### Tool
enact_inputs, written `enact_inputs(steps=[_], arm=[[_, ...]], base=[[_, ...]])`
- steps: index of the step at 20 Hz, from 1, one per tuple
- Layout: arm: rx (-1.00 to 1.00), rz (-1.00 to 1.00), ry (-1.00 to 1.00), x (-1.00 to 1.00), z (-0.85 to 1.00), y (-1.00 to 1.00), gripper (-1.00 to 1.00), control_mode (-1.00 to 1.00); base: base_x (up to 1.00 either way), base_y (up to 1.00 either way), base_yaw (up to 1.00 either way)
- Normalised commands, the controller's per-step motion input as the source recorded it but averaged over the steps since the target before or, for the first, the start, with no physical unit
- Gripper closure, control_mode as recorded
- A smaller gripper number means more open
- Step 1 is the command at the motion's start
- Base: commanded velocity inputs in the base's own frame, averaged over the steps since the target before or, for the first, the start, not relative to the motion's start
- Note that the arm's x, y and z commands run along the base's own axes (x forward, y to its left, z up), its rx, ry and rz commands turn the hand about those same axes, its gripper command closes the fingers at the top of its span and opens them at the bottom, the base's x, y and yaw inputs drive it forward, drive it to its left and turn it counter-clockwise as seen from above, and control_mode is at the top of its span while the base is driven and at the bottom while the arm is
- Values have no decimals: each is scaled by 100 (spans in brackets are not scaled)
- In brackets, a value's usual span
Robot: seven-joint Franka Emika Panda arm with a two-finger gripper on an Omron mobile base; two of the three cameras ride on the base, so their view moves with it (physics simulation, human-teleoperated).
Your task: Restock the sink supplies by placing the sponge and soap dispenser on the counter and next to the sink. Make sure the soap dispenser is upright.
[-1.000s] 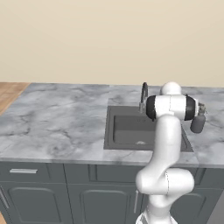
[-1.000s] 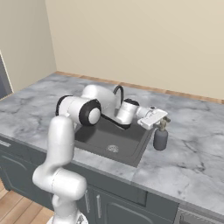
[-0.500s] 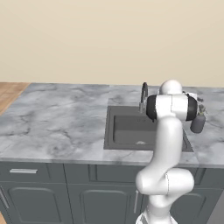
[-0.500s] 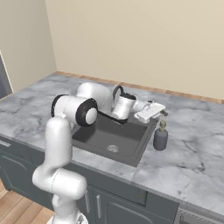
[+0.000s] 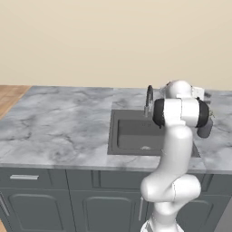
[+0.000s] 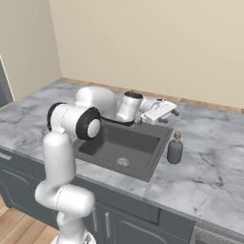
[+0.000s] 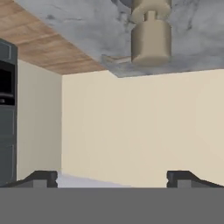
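The soap dispenser (image 6: 175,148), a dark grey bottle with a beige pump, stands upright on the marble counter (image 6: 209,167) just right of the sink (image 6: 119,147). In the left base view the soap dispenser (image 5: 205,129) peeks out from behind my forearm. My gripper (image 6: 172,111) hovers above and behind the bottle, open and empty, clear of it. In the hand view, which is rolled over, the pump top (image 7: 151,37) hangs at the upper edge, far beyond my open gripper (image 7: 112,179). The sponge is out of view.
A thin dark faucet (image 5: 148,97) curves up at the sink's back rim, close to my arm. The counter (image 5: 59,127) stretches wide to the left of the sink (image 5: 131,136). A beige wall runs behind, and dark cabinets stand below.
My hand has risen and drawn back from the soap dispenser, which stays standing where it was. The jaws have stayed open.
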Motion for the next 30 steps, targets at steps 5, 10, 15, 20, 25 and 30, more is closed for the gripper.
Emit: enact_inputs(steps=[5,10,15,20,25,30], arm=[[1,-2,-12,-30,44,16,-100,-100],[6,-11,-34,-39,25,27,-100,-100],[13,-14,-49,-53,18,27,-100,-100],[20,-13,-51,-67,9,13,-100,-100],[25,-9,-37,-74,19,4,-100,-100],[19,-7,-39,-54,5,43,-100,-100]], base=[[0,0,0],[0,0,0],[0,0,0],[0,0,0],[0,0,0],[0,0,0]])
